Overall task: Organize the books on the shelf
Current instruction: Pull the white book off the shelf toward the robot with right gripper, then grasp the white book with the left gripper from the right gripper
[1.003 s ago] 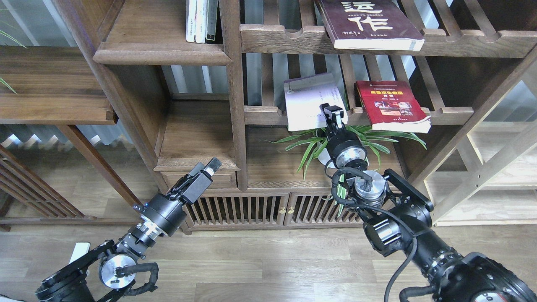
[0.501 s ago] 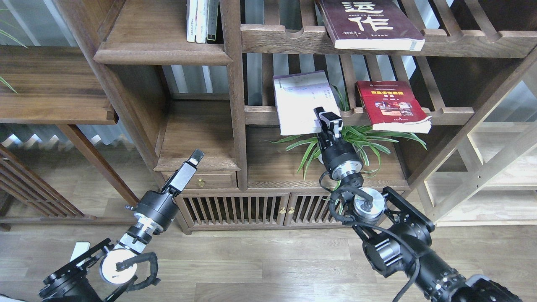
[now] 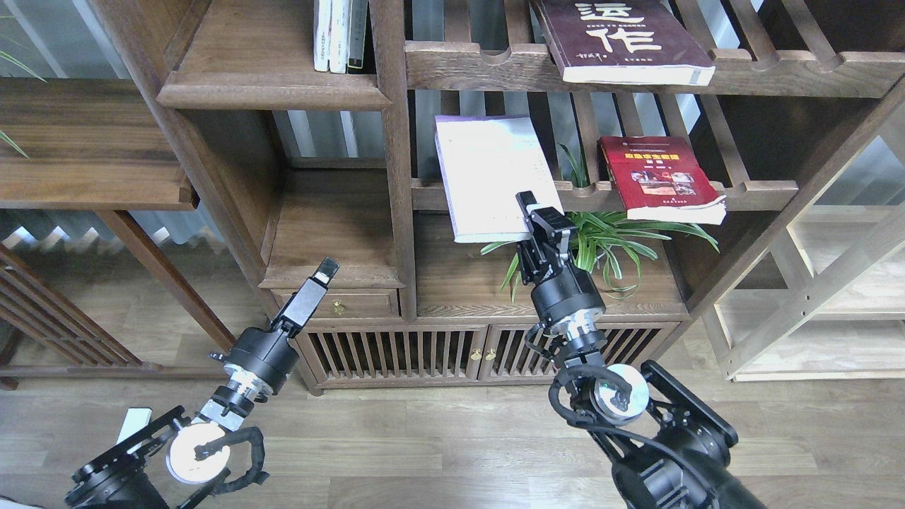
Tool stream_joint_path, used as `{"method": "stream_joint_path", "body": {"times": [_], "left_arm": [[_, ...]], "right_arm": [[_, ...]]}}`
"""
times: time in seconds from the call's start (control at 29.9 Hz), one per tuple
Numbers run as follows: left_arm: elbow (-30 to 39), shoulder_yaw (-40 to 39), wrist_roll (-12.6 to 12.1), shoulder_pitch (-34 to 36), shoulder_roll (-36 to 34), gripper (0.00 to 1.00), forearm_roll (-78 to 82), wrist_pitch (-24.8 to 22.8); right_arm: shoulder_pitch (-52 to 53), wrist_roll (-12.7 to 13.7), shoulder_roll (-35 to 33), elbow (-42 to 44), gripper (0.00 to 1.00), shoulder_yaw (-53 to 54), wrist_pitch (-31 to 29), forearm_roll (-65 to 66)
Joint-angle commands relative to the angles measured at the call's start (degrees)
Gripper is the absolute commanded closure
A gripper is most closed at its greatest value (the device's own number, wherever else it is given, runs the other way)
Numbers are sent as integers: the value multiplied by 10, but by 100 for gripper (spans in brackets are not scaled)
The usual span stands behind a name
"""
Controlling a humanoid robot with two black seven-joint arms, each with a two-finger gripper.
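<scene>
My right gripper (image 3: 535, 212) is shut on the near right corner of the white-lavender book (image 3: 488, 173), holding it out in front of the slatted middle shelf. The red book (image 3: 661, 177) lies on that slatted shelf to the right. The maroon book (image 3: 622, 39) lies on the slatted shelf above, its edge overhanging. The dark solid shelf (image 3: 272, 88) with the rounded front edge is at the upper left. My left gripper (image 3: 324, 272) points up in front of the lower left cubby; its fingers cannot be told apart.
Thin white- and dark-spined books (image 3: 341, 35) stand at the right end of the solid shelf. A green potted plant (image 3: 601, 244) sits under the slatted shelf beside my right gripper. A vertical post (image 3: 396, 155) divides the two bays. A low slatted cabinet (image 3: 452, 350) stands below.
The right gripper has drawn the white-lavender book out of the slatted shelf, leftward and toward me. The left gripper has moved left and turned more upright.
</scene>
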State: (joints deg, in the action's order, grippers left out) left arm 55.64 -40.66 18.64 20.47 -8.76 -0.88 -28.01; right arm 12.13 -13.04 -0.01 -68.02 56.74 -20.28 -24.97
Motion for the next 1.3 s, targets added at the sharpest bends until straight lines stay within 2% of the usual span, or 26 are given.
{"method": "stream_joint_path", "body": {"times": [0.0, 0.13, 0.3, 0.4, 0.53, 0.84, 1.27], "left_arm": [[1, 2, -11, 5, 1, 1, -1, 0], [4, 2, -62, 9, 2, 1, -13, 0], [17, 3, -164, 9, 6, 1, -77, 0], [57, 3, -202, 4, 3, 1, -121, 0], [94, 4, -206, 1, 0, 2, -142, 0], [95, -7, -206, 8, -16, 2, -143, 0], [134, 2, -207, 9, -67, 6, -178, 0]], "right_arm": [[-18, 0, 0, -21, 96, -29, -61, 0], [-37, -1, -15, -31, 96, -51, -77, 0], [-53, -1, -25, -33, 96, -52, -77, 0], [-60, -1, -25, -33, 96, -51, -77, 1], [-69, 0, -27, -33, 96, -52, -77, 3], [-80, 2, -30, -32, 96, -72, -77, 11], [-116, 32, -25, -28, 96, -100, -77, 54]]}}
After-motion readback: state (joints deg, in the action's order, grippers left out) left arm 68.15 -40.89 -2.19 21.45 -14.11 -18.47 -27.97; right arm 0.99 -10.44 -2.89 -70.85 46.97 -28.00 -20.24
